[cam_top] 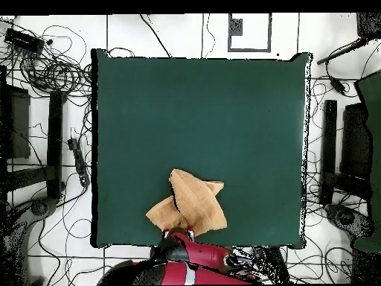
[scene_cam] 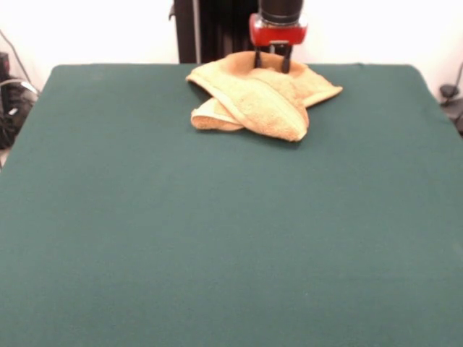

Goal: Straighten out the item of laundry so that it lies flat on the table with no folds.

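Note:
The yellow-orange towel (scene_cam: pixel 262 97) lies crumpled and folded over itself at the far middle of the green table (scene_cam: pixel 217 238), close to the robot's side. In the overhead view the towel (cam_top: pixel 190 204) sits near the table's bottom edge (cam_top: pixel 119 149). My gripper (scene_cam: pixel 272 63) hangs over the towel's far edge, its two black fingers (scene_cam: pixel 257 59) apart with their tips down at the cloth. The jaws stand open and hold nothing that I can see. In the overhead view the red arm (cam_top: pixel 195 257) covers the gripper.
Cables and stands (cam_top: pixel 52 134) lie on the floor on both sides of the table. The robot's black pedestal (scene_cam: pixel 210 29) stands just behind the towel.

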`<state>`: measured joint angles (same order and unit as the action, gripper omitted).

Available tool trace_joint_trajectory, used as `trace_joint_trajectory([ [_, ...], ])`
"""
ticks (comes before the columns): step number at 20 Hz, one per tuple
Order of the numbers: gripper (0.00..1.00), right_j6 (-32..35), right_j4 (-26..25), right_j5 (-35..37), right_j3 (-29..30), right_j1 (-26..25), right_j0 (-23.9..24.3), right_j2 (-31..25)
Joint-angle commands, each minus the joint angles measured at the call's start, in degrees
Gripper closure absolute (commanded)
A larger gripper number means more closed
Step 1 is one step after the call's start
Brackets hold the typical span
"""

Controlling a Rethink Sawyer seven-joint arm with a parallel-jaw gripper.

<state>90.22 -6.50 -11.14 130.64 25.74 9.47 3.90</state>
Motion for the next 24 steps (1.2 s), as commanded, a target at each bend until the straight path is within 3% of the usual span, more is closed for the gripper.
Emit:
trace_joint_trajectory([
  [1,0.0,10.3,1.3,1.8,-3.6,-2.2,-0.6,-2.8],
  [10,0.0,8.0,2.0,7.0,-6.5,0.4,-0.2,-3.2],
  [20,0.0,8.6,1.9,9.8,-4.6,4.6,0.2,-3.5],
  [24,0.0,8.8,1.2,10.1,-2.9,9.3,-0.2,-3.7],
])
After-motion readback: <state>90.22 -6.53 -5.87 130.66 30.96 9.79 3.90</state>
